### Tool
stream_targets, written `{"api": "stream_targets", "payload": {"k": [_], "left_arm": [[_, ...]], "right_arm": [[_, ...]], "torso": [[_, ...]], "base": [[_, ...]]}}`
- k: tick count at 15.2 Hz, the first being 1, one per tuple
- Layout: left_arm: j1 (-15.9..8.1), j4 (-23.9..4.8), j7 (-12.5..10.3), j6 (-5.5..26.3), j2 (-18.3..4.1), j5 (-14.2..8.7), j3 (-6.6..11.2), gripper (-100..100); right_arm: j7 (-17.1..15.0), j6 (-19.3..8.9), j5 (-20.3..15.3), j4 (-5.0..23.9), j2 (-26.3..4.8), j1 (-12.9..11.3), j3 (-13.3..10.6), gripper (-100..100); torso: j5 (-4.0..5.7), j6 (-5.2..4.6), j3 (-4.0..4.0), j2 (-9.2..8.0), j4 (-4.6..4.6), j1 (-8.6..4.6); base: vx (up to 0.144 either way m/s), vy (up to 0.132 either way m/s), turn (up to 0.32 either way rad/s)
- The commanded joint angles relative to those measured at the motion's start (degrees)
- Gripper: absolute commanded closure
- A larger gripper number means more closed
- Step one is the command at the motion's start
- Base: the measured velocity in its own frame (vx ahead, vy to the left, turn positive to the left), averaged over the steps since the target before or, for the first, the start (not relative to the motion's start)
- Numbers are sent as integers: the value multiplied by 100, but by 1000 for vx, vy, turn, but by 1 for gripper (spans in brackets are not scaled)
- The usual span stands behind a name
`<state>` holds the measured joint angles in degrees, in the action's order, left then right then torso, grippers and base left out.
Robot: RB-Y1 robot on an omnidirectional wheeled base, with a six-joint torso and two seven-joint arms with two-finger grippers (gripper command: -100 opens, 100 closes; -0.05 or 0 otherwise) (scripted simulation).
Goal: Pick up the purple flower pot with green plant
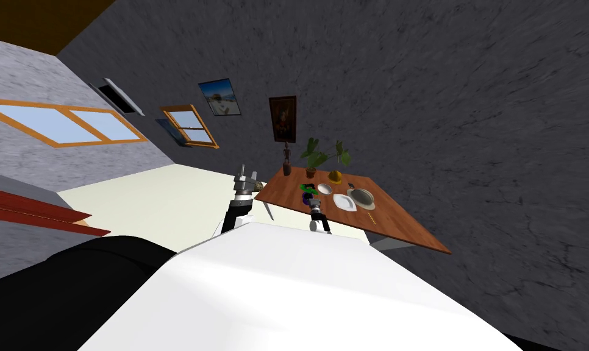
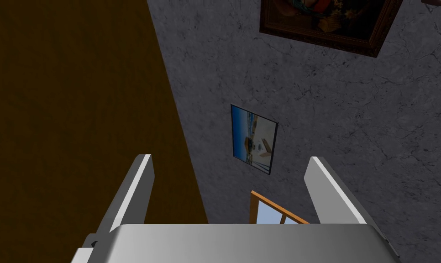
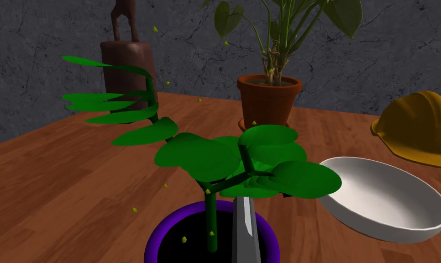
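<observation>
The purple flower pot (image 3: 156, 237) with its green plant (image 3: 206, 157) stands on the wooden table (image 3: 55, 182), near the table's front edge. In the head view the pot (image 1: 307, 198) is small, and my right gripper (image 1: 315, 209) is right against it from the near side. The right wrist view looks from just above the pot's rim, with the leaves spread in front. My left gripper (image 2: 231, 159) is open and holds nothing; it is raised to the left of the table's corner (image 1: 245, 178).
Behind the purple pot stand a brown pot with a tall leafy plant (image 3: 268, 102) and a dark brown figure (image 3: 126, 68). A white bowl (image 3: 384, 196) lies close beside the pot, a yellow hard hat (image 3: 420, 125) beyond it. Two plates (image 1: 354, 200) lie further right.
</observation>
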<state>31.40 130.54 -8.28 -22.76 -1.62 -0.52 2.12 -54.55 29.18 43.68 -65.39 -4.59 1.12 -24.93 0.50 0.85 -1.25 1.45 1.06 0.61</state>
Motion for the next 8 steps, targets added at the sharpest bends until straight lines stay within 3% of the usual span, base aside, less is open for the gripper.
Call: {"api": "stream_targets", "payload": {"k": [1,2,3,8], "left_arm": [[0,0,0,0,0,0,0,0],[0,0,0,0,0,0,0,0],[0,0,0,0,0,0,0,0],[0,0,0,0,1,0,-1,0]], "right_arm": [[0,0,0,0,0,0,0,100],[0,0,0,0,0,0,0,100],[249,-30,-156,2,-51,16,91,-100],[687,-83,-439,19,-126,31,251,-100]], "torso": [[0,0,0,0,0,0],[0,0,0,1,0,0],[0,0,-1,1,0,1],[-8,0,4,-8,-1,38]], "base": [[0,0,0],[0,0,0],[-9,38,-72],[-23,83,-85]]}}
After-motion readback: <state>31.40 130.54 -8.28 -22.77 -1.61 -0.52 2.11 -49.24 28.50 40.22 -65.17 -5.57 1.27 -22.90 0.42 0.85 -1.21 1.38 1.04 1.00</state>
